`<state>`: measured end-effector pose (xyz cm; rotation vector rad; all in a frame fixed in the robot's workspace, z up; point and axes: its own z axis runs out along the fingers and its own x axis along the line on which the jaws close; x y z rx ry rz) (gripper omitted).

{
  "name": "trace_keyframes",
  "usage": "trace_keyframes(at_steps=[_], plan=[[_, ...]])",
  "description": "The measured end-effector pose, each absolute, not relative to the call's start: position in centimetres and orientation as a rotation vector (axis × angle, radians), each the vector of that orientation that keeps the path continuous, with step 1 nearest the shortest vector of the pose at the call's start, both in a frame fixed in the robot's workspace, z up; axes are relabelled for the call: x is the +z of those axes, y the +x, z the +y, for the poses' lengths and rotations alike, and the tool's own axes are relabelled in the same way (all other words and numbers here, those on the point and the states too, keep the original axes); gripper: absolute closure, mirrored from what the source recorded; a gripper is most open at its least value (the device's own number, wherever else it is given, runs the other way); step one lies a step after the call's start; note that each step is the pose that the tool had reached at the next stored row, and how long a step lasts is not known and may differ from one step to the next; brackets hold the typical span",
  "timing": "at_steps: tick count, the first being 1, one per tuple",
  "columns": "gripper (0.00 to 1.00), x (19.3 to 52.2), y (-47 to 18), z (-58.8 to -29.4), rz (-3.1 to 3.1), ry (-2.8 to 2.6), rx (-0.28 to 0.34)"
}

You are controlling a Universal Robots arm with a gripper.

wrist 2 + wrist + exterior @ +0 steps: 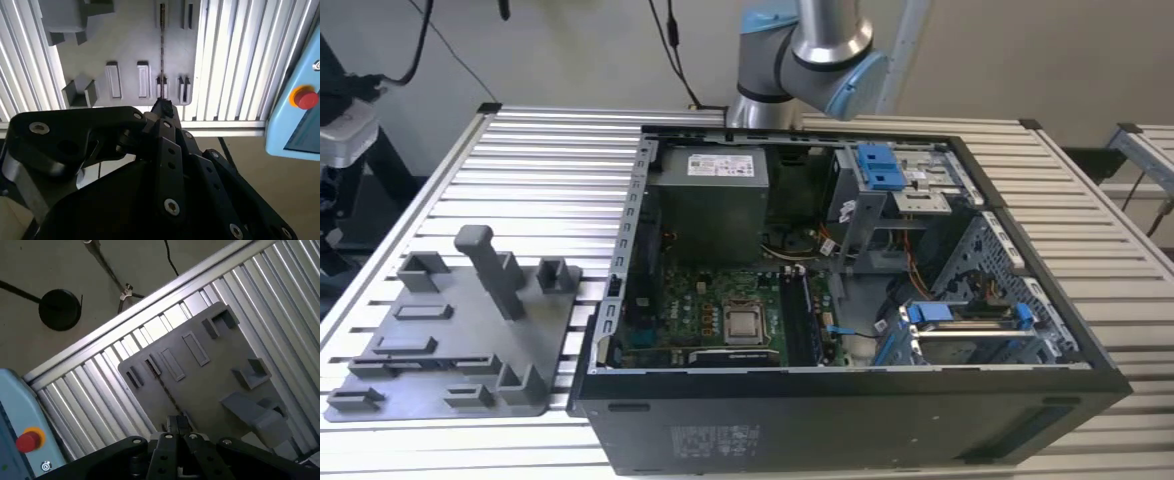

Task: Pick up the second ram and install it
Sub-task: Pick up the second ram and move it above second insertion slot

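The second ram (161,50) is a thin dark stick seen edge-on, standing in narrow slots of the grey holder plate (130,45). It also appears as a thin dark line (162,387) in the first wrist view. My gripper (162,107) hangs well above the plate, its black fingertips (173,423) pressed together just short of the stick's near end. Nothing is between the fingers. In the exterior view the holder plate (454,340) lies to the left of the open computer case (854,400), whose motherboard (720,315) faces up.
A grey upright post (487,265) and several low blocks rise from the plate. The ribbed aluminium table (534,170) carries both plate and case. A pale blue pendant with a red button (305,97) lies past the table edge. The arm's base (787,60) stands behind the case.
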<state>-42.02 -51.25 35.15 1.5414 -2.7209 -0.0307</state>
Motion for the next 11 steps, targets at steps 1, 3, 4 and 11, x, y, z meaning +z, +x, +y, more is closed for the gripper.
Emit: trace_keyframes(at_steps=[1, 3, 4, 11], plan=[[0.89, 35.15, -42.03, -51.25, -2.708, 1.564, -0.030], [0.89, 35.15, -42.02, -51.25, -2.680, 1.610, -0.029], [0.89, 35.15, -42.03, -51.25, -2.665, 1.634, -0.029], [0.89, 35.15, -42.03, -51.25, -2.560, 1.791, -0.025]])
